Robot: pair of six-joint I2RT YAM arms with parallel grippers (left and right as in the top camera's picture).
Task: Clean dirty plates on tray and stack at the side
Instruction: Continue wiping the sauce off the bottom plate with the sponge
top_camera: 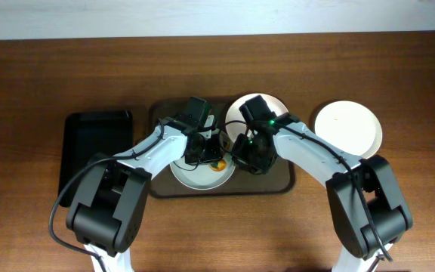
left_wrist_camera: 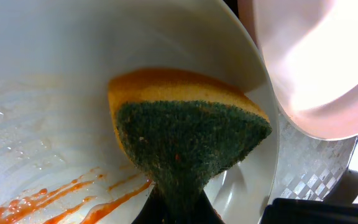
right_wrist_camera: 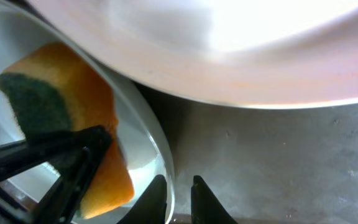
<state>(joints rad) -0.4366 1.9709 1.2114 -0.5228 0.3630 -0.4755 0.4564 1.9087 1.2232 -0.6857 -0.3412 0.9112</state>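
Note:
A white plate (top_camera: 195, 175) with orange-red sauce streaks lies at the front left of the brown tray (top_camera: 282, 183). My left gripper (top_camera: 211, 156) is shut on a yellow sponge with a green scouring face (left_wrist_camera: 188, 121) and presses it on this plate (left_wrist_camera: 48, 68) beside the streaks (left_wrist_camera: 73, 196). My right gripper (right_wrist_camera: 179, 199) straddles the same plate's rim (right_wrist_camera: 161, 155), fingers close together on it. A second plate (top_camera: 272, 106) sits at the tray's back, partly under my right arm. A third, plain white plate (top_camera: 347, 128) lies on the table to the right.
A smaller black tray (top_camera: 97, 151) sits on the wooden table left of the brown tray. The second plate's edge (left_wrist_camera: 316, 68) overhangs close to the sponge, and it fills the top of the right wrist view (right_wrist_camera: 229, 43). Both arms crowd the tray's middle.

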